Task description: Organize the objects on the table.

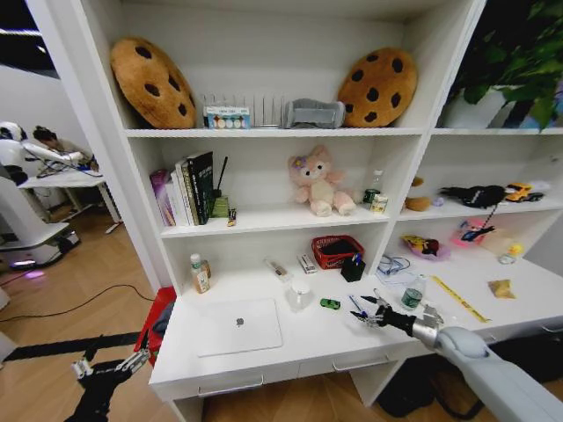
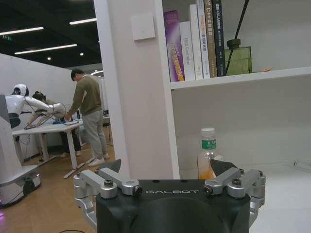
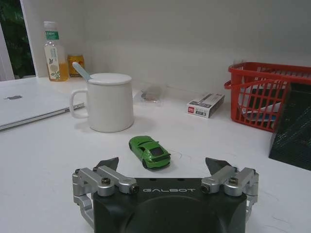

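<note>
Over the white desk (image 1: pixel 290 347), your right gripper (image 1: pixel 368 315) hovers just above the smooth top with its black-tipped metal fingers spread apart and nothing between them; the right wrist view puts the tiny green toy car (image 3: pixel 149 151) just ahead of that gap, glossy, wheels down, not touched; past it the white mug (image 3: pixel 109 102) stands upright, matte and round, flat lid on, a pale blue stick poking out at its rim; behind the mug a small white carton (image 3: pixel 205 105) lies flat beside a red plastic mesh basket (image 3: pixel 268 93); the silver laptop (image 1: pixel 238 325) lies closed and flat on the desk's left half, well apart from the car; a clear bottle with orange liquid (image 1: pixel 200 274) stands upright at the back left corner; blue and black pens (image 1: pixel 357 305) lie just beside your right gripper; the green-labelled bottle (image 1: pixel 413 293) stands near it, with the thin yellow ruler (image 1: pixel 459 299) and a crumpled tan scrap (image 1: pixel 502 287) farther right; your left gripper (image 1: pixel 107 364) is held above desk height off the desk's left end, over wooden floor, fingers spread and empty.
</note>
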Tool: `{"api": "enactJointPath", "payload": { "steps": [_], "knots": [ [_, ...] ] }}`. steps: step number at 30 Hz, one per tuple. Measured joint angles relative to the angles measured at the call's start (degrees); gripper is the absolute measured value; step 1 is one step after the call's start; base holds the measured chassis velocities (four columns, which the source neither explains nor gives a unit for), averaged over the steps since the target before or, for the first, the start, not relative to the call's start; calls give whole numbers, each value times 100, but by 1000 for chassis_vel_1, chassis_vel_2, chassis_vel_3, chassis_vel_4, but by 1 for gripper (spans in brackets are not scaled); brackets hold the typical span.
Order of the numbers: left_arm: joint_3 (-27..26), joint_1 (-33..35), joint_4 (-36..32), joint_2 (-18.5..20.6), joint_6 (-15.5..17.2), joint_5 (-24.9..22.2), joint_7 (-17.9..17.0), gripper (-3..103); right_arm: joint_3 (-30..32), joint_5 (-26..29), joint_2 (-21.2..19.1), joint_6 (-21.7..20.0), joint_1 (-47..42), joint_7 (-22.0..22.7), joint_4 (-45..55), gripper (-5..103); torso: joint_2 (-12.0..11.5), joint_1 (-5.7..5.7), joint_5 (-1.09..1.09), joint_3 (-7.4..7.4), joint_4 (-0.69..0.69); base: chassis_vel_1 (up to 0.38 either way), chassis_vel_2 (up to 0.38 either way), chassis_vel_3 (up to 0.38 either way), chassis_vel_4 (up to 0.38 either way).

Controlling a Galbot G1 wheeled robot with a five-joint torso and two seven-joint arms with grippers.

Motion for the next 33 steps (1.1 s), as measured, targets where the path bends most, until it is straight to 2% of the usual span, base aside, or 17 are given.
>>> {"api": "enactJointPath", "payload": {
  "steps": [7, 18, 22, 23, 25, 26, 28, 29, 30, 31, 32, 33],
  "knots": [
    [-1, 0, 0, 2, 0, -1, -1, 100, -557, -123, 358, 20, 613, 79, -563, 100, 1, -1, 1, 0, 0, 0, 0, 0, 0],
    [-1, 0, 0, 2, 0, -1, -1, 100, -983, -200, 593, 171, 1266, -4, -1084, 100, 1, -1, 0, 0, 0, 0, 0, 0, 0],
    [0, 0, 0, 2, 0, -1, -1, 100, -1051, -290, 669, 197, 1343, -45, -1165, 96, 1, -1, 0, 0, 0, 0, 0, 0, 0],
    [-1, 0, 0, 2, 0, -1, -1, 100, -1059, -341, 704, 250, 1337, -30, -1183, 88, 1, -1, 2, 0, 0, 0, 0, 0, 0],
    [-1, 0, 0, 2, 0, -1, -1, 100, -1063, -370, 716, 260, 1321, -30, -1183, 88, 1, -1, 2, 0, 1, 0, 0, 0, 0],
    [-1, 0, 0, 2, 0, -1, -1, 100, -1063, -391, 729, 276, 1297, -34, -1182, 77, 1, -1, 1, -1, -1, 0, 0, 0, 0],
    [-1, 0, 0, 2, 0, -2, -1, 100, -1050, -411, 741, 293, 1279, -36, -1180, 77, 2, -1, 0, -1, -1, 0, 0, 0, 0],
    [-1, 0, 0, 2, 0, -1, -1, 100, -1017, -431, 756, 296, 1262, -36, -1180, 71, 2, -2, 0, -1, -1, 0, 0, 0, 0],
    [-1, 0, 0, 2, 0, -1, -1, 100, -1017, -431, 756, 296, 1262, -36, -1180, 71, 2, -2, 0, -1, -1, 0, 0, 0, 0],
    [-1, 0, 0, 2, 0, -1, -1, 100, -985, -445, 768, 297, 1247, -35, -1182, 66, 2, -2, 0, -2, 0, 0, 0, 0, 0],
    [-1, 0, 0, 2, 0, -2, 0, 100, -965, -454, 769, 298, 1232, -37, -1182, 55, 2, -3, 0, -2, 0, 0, 0, 0, 0],
    [-1, 0, 0, 2, 0, -2, 0, 100, -965, -454, 769, 298, 1232, -37, -1182, 55, 2, -3, 0, -2, 0, 0, 0, 0, 0]
  ]
}}
